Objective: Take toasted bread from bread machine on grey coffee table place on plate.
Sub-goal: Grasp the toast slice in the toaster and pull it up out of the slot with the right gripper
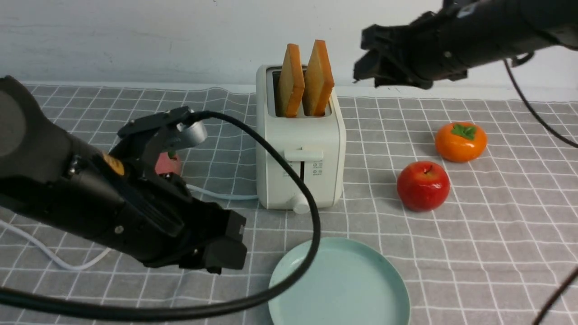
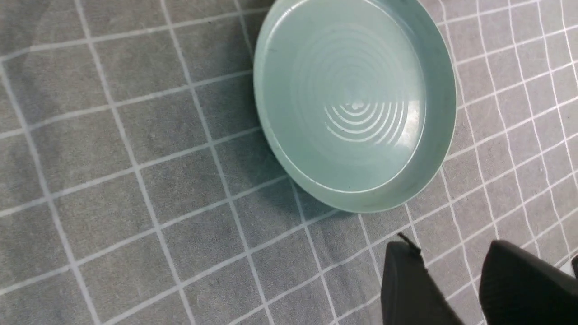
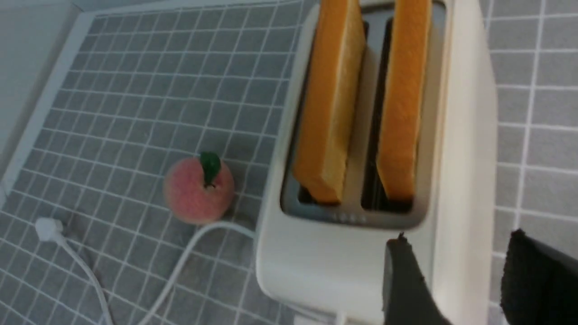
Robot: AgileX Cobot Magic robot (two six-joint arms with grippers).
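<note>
Toward the far edge of the grey coffee table (image 1: 496, 234) stands the bread machine (image 1: 300, 171); the plate (image 1: 397, 280) lies at the near edge. Its toasted bread (image 1: 319, 79) juts from both slots: likely light, stiff and crumbly, best pinched across the faces near the top. The right gripper (image 1: 363, 61) hovers parted and empty beside it; the left gripper (image 2: 447, 257), parted too, is near the plate.

On the counter (image 1: 496, 234): toaster (image 1: 300, 171), plate (image 1: 343, 289) before it.
Two toast slices (image 1: 290, 81) stand in its slots; apple (image 1: 423, 186) right, persimmon (image 1: 460, 142) behind the apple; peach (image 1: 168, 164) and cord (image 1: 221, 195) left.
</note>
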